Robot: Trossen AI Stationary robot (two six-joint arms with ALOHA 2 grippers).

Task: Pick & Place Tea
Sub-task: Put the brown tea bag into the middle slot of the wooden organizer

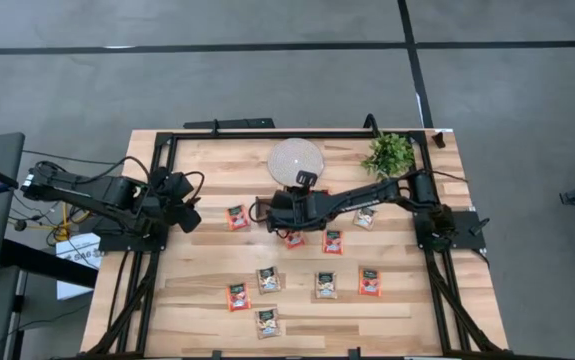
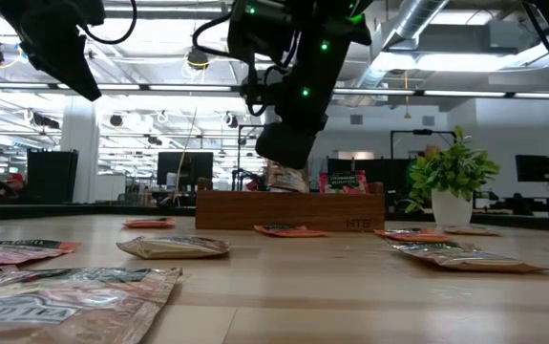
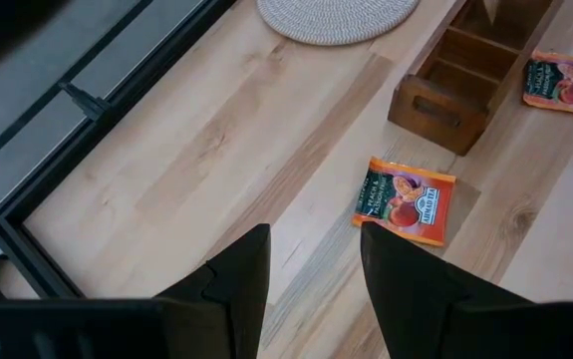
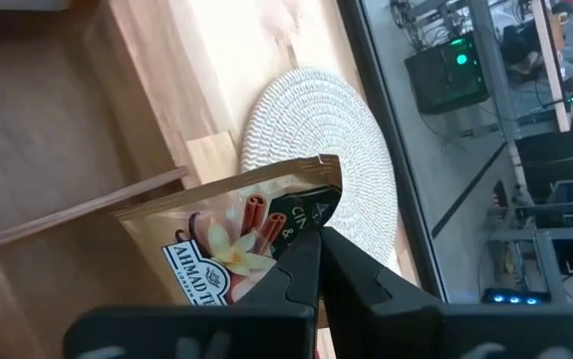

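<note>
**My right gripper holds a tea bag over the wooden tray**

My right gripper (image 4: 318, 249) is pinched tight on one corner of a tan tea sachet (image 4: 236, 234). The sachet is flat, thin and shiny, with a dark patch and a flower picture. It hangs just above the wooden tray (image 4: 57, 150). The tray is plain brown wood with thin walls between its boxes. Its long side runs along the row of boxes. I think the next move is straight down, so the sachet must line up with one box and slip in edge first.

My left gripper (image 3: 316, 269) waits well away from the tray, fingers apart and empty. A red-orange sachet (image 3: 404, 199) lies flat on the table near the tray's end, and my left gripper is the nearer one to it.

More sachets (image 1: 327, 285) lie flat on the pale wood table (image 1: 197, 300), farther from the tray. A round woven mat (image 1: 296, 158) sits just beside the tray.
</note>
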